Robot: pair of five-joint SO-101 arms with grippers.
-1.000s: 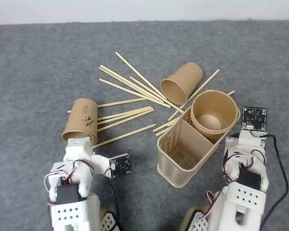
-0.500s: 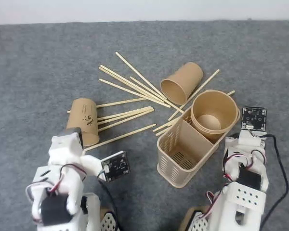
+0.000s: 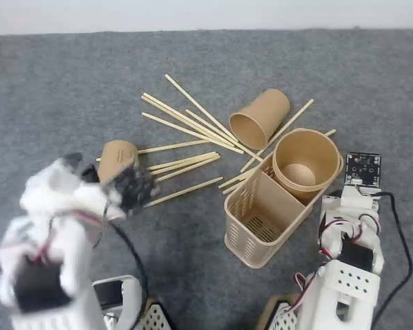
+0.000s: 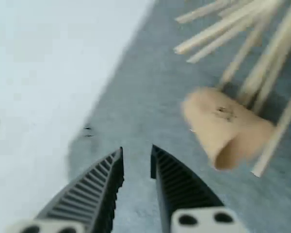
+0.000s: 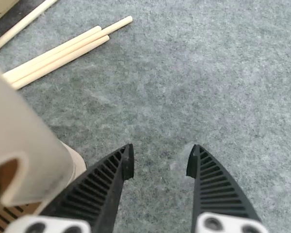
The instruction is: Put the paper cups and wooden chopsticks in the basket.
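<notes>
On its side on the grey table (image 3: 55,82), close to the left gripper (image 4: 136,167): one paper cup (image 3: 117,157), touching a few of the wooden chopsticks (image 3: 186,162). Probably light, thin-walled, quick to crush or roll away; best pinched gently at the rim, one finger inside. Left fingers only narrowly parted and holding nothing, so likely in need of widening first. Low beside the basket (image 3: 244,247), the right gripper (image 5: 157,165), fingers moderately apart, also empty. Just behind the basket, a second cup (image 3: 259,118) lying across more chopsticks; upright in one compartment, stacked cups (image 3: 306,161). Chopsticks stiff, slim, flat on the table and crossed over each other: hard to get under, apt to drag neighbours along.
</notes>
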